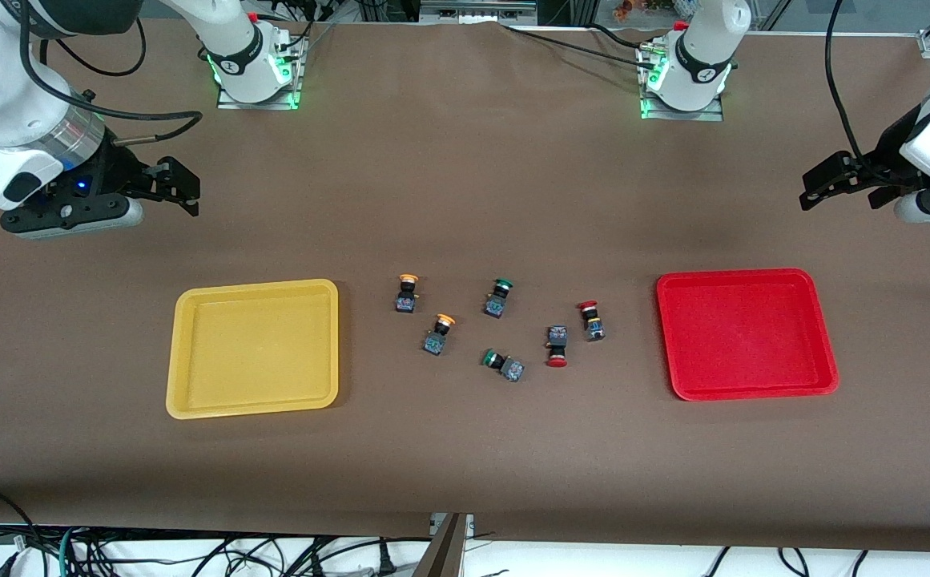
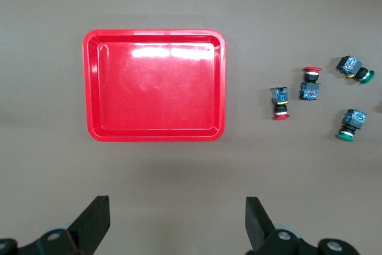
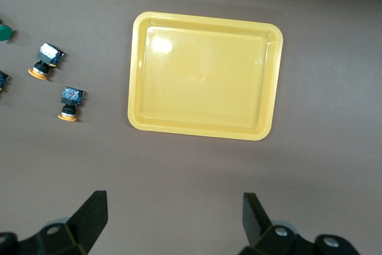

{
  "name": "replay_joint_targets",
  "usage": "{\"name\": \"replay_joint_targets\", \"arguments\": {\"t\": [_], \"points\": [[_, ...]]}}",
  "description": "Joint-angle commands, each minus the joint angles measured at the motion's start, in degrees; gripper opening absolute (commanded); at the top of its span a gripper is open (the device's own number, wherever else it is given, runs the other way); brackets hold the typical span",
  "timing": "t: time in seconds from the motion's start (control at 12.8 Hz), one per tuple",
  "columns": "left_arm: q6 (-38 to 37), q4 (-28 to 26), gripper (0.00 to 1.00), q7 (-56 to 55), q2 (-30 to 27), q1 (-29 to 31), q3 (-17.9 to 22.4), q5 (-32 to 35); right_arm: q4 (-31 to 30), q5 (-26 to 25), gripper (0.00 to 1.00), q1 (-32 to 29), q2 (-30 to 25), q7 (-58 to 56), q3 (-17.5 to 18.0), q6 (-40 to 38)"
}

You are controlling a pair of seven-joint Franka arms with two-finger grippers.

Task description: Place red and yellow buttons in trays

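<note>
Two yellow-capped buttons (image 1: 407, 293) (image 1: 438, 334) lie on the table beside the empty yellow tray (image 1: 252, 349). Two red-capped buttons (image 1: 591, 320) (image 1: 557, 346) lie beside the empty red tray (image 1: 745, 332). My right gripper (image 1: 180, 188) is open and empty over bare table at the right arm's end. Its wrist view shows the yellow tray (image 3: 203, 76) and both yellow buttons (image 3: 45, 61) (image 3: 70, 103). My left gripper (image 1: 837, 188) is open and empty over bare table at the left arm's end. Its wrist view shows the red tray (image 2: 155, 88) and both red buttons (image 2: 280, 103) (image 2: 310, 83).
Two green-capped buttons (image 1: 498, 298) (image 1: 505, 365) lie among the others between the trays. They also show in the left wrist view (image 2: 355, 68) (image 2: 351, 125). The brown table mat is bare around the trays and toward the front edge.
</note>
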Motion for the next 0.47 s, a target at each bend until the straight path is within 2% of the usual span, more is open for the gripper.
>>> {"name": "replay_joint_targets", "arguments": {"t": [0.0,0.31,0.39], "points": [[-1.4,2.2,1.0,1.2,1.0,0.1,0.0,0.8,1.1,0.0,1.0,-0.6,0.5,0.7,0.7,0.0],[-1.9,2.4,1.0,1.2,1.8,-0.1,0.1,0.8,1.1,0.0,1.0,-0.7,0.5,0.7,0.7,-0.6],[-4.4,2.5,1.0,1.3,3.4,-0.3,0.0,0.6,1.1,0.0,1.0,-0.7,0.5,0.6,0.7,-0.6]]}}
